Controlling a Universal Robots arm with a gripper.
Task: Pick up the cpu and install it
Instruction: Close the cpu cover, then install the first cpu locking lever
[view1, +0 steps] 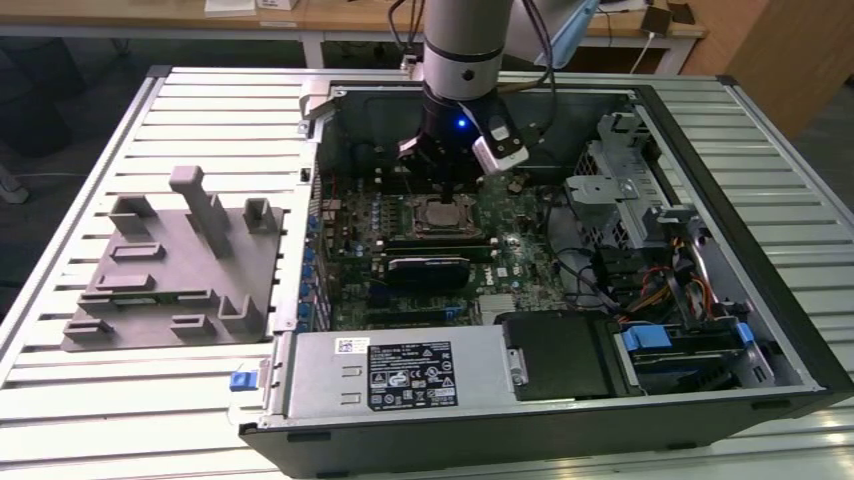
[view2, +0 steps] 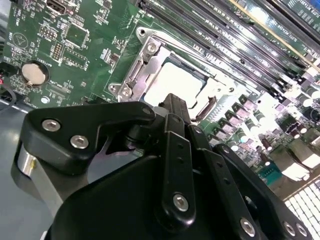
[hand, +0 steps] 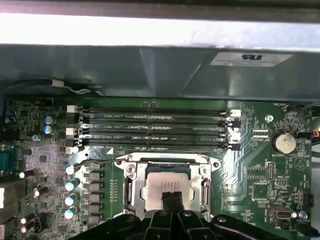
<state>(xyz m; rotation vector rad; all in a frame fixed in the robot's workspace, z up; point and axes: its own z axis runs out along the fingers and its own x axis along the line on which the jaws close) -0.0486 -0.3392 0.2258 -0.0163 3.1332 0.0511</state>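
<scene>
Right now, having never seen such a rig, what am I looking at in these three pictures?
A robot arm reaches down into an open computer case lying on a slatted table; that is the exterior view, from a camera off the arm. The two wrist views come from cameras riding on the arm, looking past its gripper at the green motherboard. The cpu, the pale square chip, lies in its socket, right under the gripper's tips. The fingers look closed together and hold nothing. A grey moulded tray sits beside the case, on the exterior view's left.
</scene>
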